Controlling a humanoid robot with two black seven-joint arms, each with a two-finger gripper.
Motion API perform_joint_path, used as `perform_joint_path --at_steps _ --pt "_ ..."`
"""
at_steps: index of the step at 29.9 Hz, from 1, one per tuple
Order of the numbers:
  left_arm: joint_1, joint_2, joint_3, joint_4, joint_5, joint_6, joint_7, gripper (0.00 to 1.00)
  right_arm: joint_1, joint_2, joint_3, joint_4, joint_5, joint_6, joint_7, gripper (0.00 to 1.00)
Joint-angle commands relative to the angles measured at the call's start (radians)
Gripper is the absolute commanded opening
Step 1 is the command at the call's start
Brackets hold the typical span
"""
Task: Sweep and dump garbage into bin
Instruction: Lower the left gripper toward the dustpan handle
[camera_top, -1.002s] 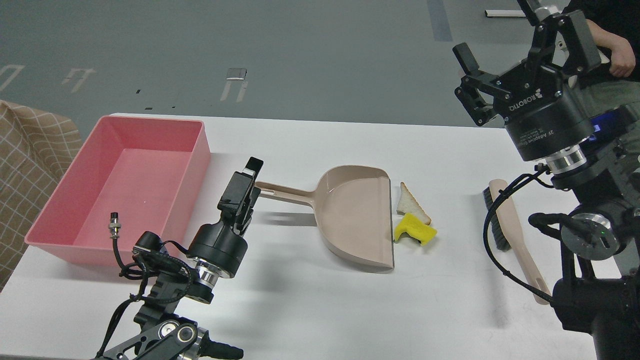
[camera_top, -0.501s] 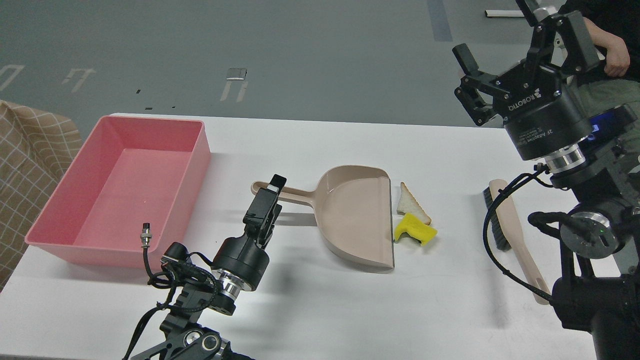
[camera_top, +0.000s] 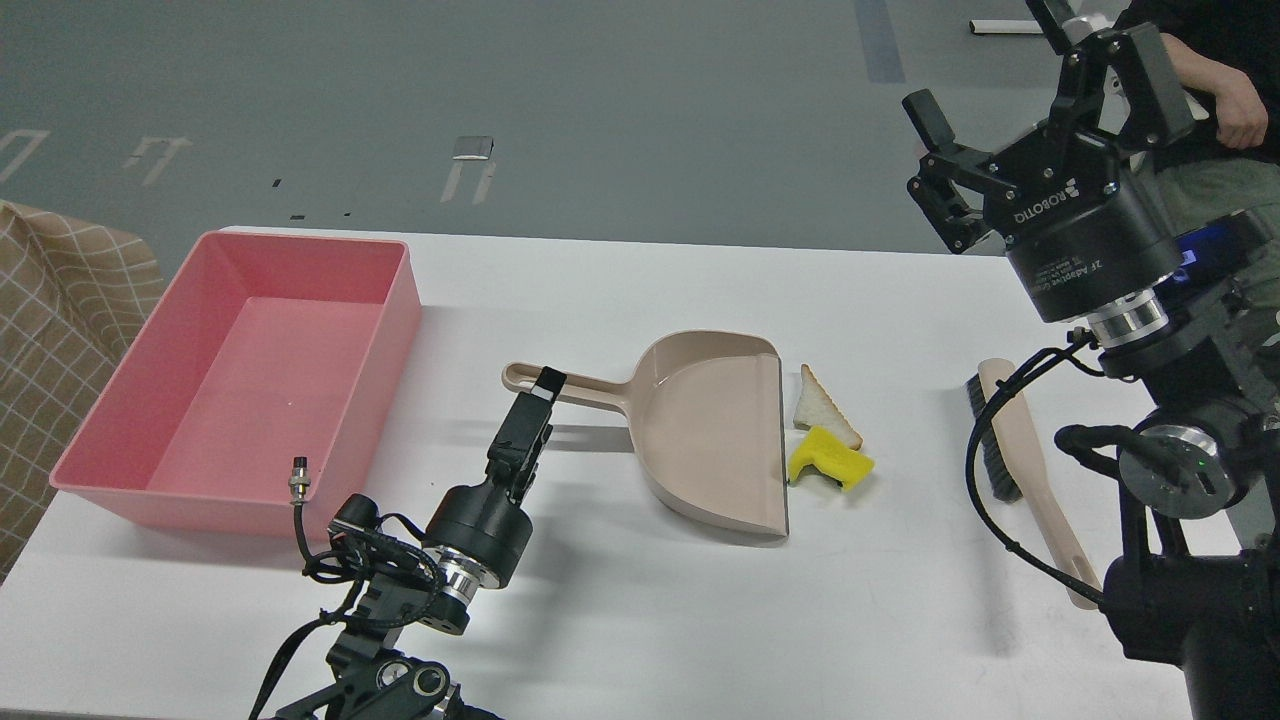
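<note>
At the far left of the white table (camera_top: 620, 620) sits the pink bin (camera_top: 130, 430), its floor bare. Next, the left gripper (camera_top: 545, 385) points at the handle of the beige dustpan (camera_top: 715, 430); seen edge-on, its fingers cannot be told apart. The dustpan's scoop holds nothing. Just beside its open edge lie the bread half-slice (camera_top: 822, 405) and the yellow sponge piece (camera_top: 830, 463), touching each other. Further right rests a brush (camera_top: 1010, 440). The right gripper (camera_top: 1030, 115) is raised, fingers spread apart and holding nothing.
</note>
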Motion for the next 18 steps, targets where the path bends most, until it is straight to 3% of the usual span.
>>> perform_joint_path --at_steps 1,14,18 --pt "-0.015 0.0 0.019 0.04 0.0 0.0 -0.002 0.97 -0.004 0.0 0.0 0.008 0.001 0.0 0.0 1.0" --pt "-0.089 -0.022 0.051 0.08 -0.002 0.0 0.001 0.97 -0.014 0.0 0.002 0.006 0.001 -0.006 0.0 1.0" --pt "-0.136 -0.068 0.063 0.152 -0.003 0.0 0.004 0.97 -0.014 0.0 0.002 0.006 0.001 -0.006 0.0 1.0"
